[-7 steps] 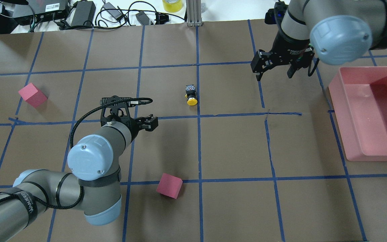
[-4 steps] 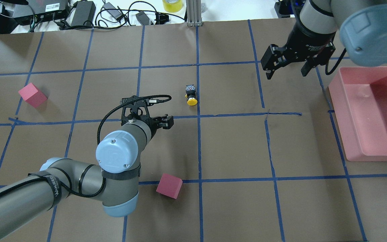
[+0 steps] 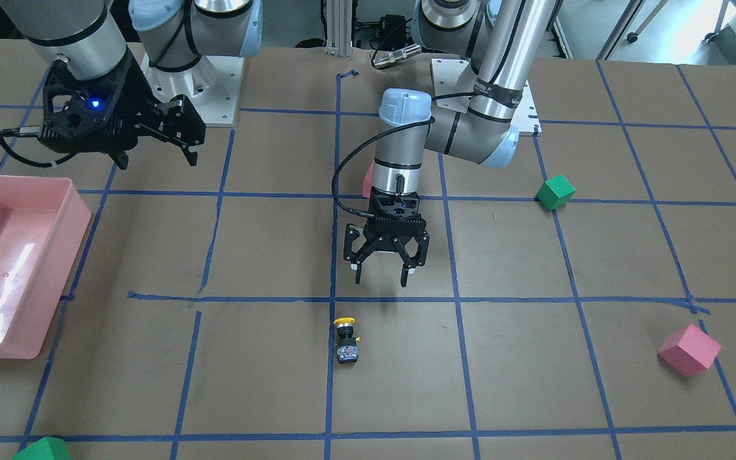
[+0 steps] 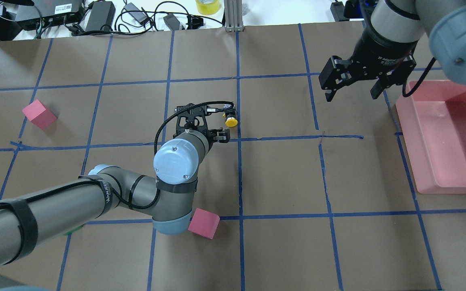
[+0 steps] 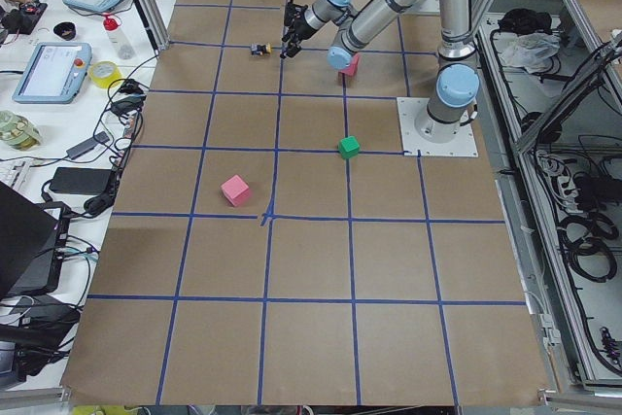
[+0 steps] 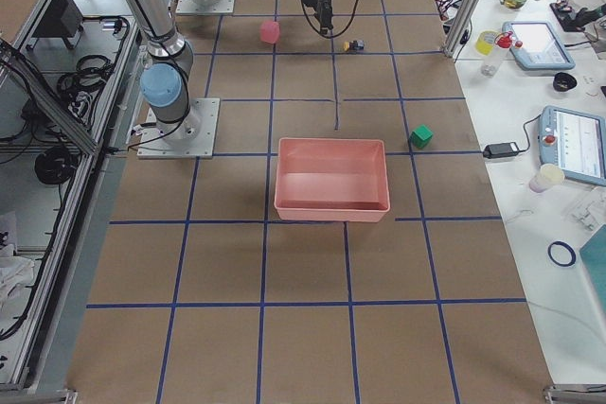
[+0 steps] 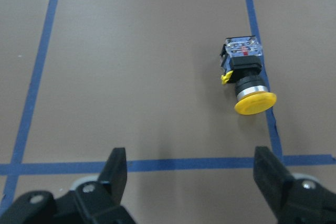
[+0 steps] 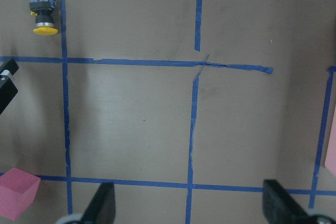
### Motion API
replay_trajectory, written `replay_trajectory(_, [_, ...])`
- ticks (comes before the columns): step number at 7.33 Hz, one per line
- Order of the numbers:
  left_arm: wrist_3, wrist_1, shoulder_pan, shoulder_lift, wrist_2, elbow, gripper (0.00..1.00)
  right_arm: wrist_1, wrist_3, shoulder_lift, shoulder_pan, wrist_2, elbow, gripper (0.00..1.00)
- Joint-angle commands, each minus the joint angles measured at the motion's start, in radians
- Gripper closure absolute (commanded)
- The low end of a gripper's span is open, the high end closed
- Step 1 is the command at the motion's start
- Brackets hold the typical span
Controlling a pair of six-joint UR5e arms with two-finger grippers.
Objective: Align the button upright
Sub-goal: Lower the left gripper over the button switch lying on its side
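The button [image 3: 345,339] lies on its side on the brown table, on a blue tape line, yellow cap pointing toward the robot base. It also shows in the overhead view [image 4: 230,120], the left wrist view [image 7: 247,77] and the right wrist view [image 8: 43,9]. My left gripper [image 3: 381,279] is open and empty, fingers pointing down, hovering just short of the button on the robot's side; in the left wrist view [image 7: 190,156] the button sits ahead and to the right. My right gripper [image 4: 351,97] is open and empty, raised near the pink bin.
A pink bin [image 4: 407,135] stands at the table's right side. Pink cubes lie at the left [image 4: 39,114] and near my left elbow [image 4: 204,223]. Green cubes [image 3: 555,191] [image 3: 42,449] lie apart. Cables and power bricks [image 4: 99,16] line the far edge.
My left arm has swung right and forward, bringing its open gripper up beside the button. My right gripper has moved right toward the pink bin. The button has not moved.
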Motion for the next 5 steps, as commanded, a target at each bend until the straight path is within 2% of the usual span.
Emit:
replay_trajectory(1, [-0.005, 0.052, -0.035, -0.121, 0.034, 0.098, 0.14, 0.007, 0.058, -0.005, 0.009, -0.008, -0.003, 0.0])
replay_trajectory(2, [-0.038, 0.051, -0.071, -0.162, 0.089, 0.135, 0.14, 0.007, 0.06, -0.007, 0.026, -0.064, 0.0, 0.0])
replay_trajectory(3, [-0.064, 0.06, -0.085, -0.191, 0.114, 0.167, 0.15, 0.001, 0.131, -0.007, 0.064, -0.075, 0.005, 0.0])
replay_trajectory(5, [-0.069, 0.13, -0.089, -0.241, 0.114, 0.18, 0.15, -0.002, 0.141, -0.001, 0.075, -0.06, 0.008, 0.0])
